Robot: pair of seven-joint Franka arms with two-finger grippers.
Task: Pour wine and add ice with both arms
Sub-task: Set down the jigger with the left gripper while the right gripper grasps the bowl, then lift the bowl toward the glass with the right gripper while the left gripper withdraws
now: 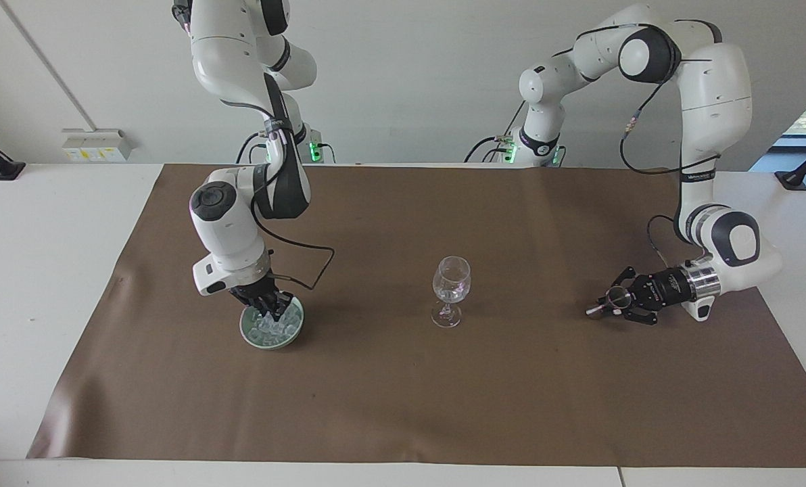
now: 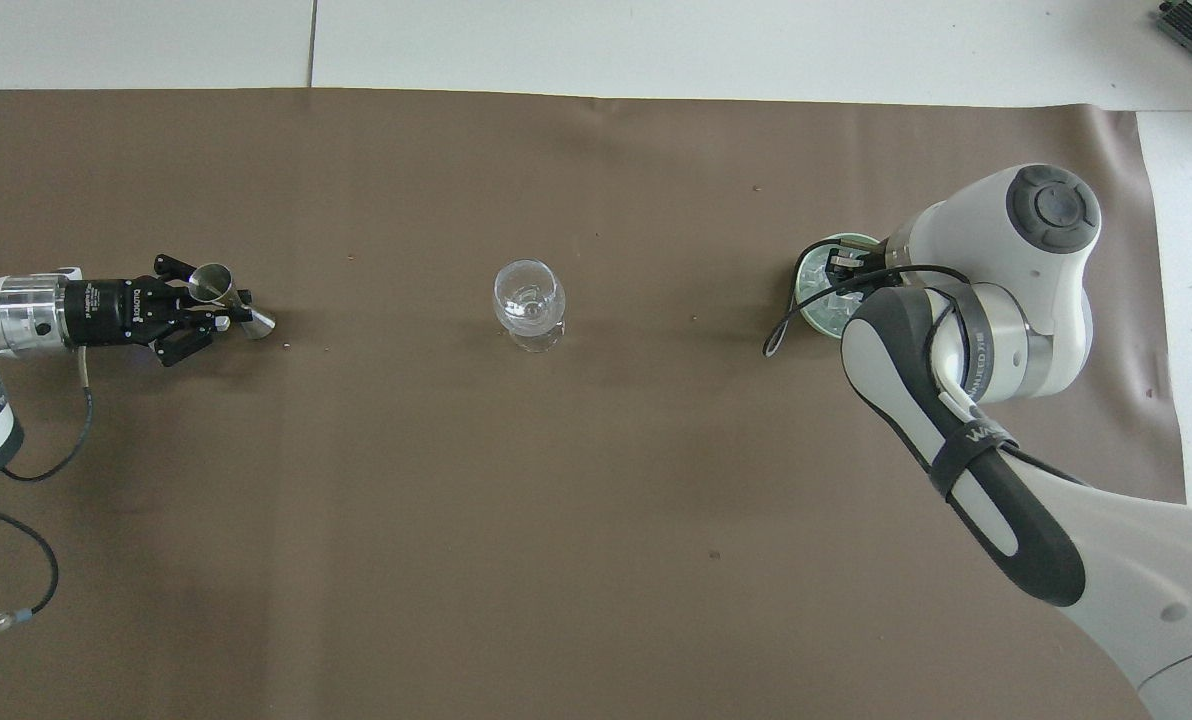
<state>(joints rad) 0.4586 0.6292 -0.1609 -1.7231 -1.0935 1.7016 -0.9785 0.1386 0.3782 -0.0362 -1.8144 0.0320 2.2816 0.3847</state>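
A green bowl (image 1: pixel 247 333) heaped with ice (image 1: pixel 280 331) sits on the brown mat toward the right arm's end. My right gripper (image 1: pixel 269 310) points down into it, fingertips closed in the heap of cubes. Seen from overhead, the right gripper (image 2: pixel 842 264) and the ice (image 2: pixel 826 311) are partly covered by the arm. The clear stemmed glass (image 1: pixel 451 283) stands upright mid-mat, with something clear glinting inside. My left gripper (image 1: pixel 613 303) is shut on a small metal jigger (image 1: pixel 596 309), lying sideways low over the mat at the left arm's end. The overhead view shows the same grip of the left gripper (image 2: pixel 228 303) on the jigger (image 2: pixel 209 278).
The brown mat (image 1: pixel 403 406) covers most of the white table. A black cable (image 1: pixel 315 267) loops from the right wrist beside the bowl. No wine bottle shows in either view.
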